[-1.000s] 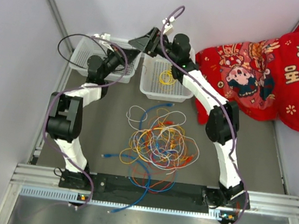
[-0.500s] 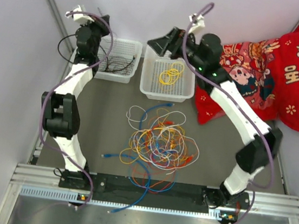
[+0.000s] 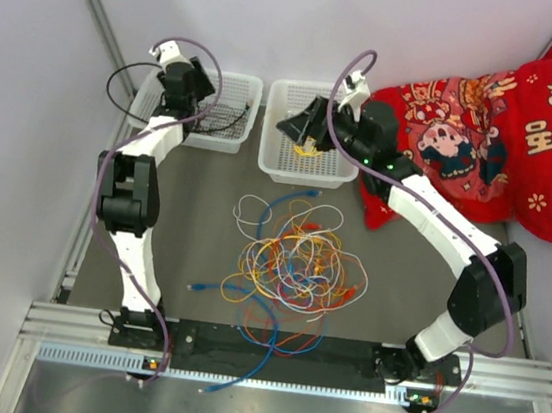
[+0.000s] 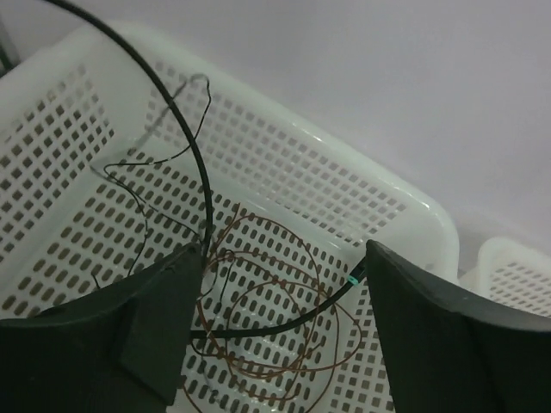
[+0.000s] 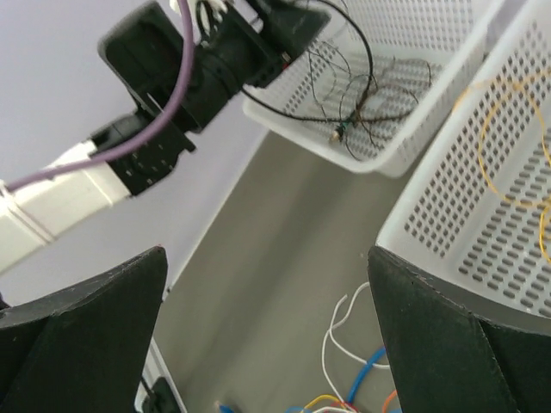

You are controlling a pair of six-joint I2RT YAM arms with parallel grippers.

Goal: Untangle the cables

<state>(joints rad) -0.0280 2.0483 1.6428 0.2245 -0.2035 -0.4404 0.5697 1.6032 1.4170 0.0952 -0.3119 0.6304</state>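
The left arm has dropped from its raised pose, each arm now over a basket at the far edge, while the heap of cables [image 3: 295, 259] has stayed put. Grey walls [image 3: 23, 135] close off the left and far sides. A strip of bare table [image 3: 172, 234] separates the baskets from the heap. The left gripper [image 4: 284, 248] hangs over the left basket [image 3: 238, 86], its fingers now apart. A black cable [image 4: 203, 172] runs down beside the left finger and across the gap, not clamped, and its loop spills over that basket's left rim toward the wall. Thin wires [image 5: 362, 116] lie tangled on the basket floor beneath. The right gripper [image 5: 265, 251] stands spread wide with nothing between its fingers, above the near left part of the right basket [image 3: 305, 177], where a yellow cable [image 3: 307, 147] lies coiled. The heap sits mid-table, well apart from both grippers, and a blue cable [image 3: 235, 378] trails over the near rail [image 3: 498, 370]. A red cushion [image 3: 495, 143] fills the far right corner, its lower corner close to the right basket and behind the right arm.
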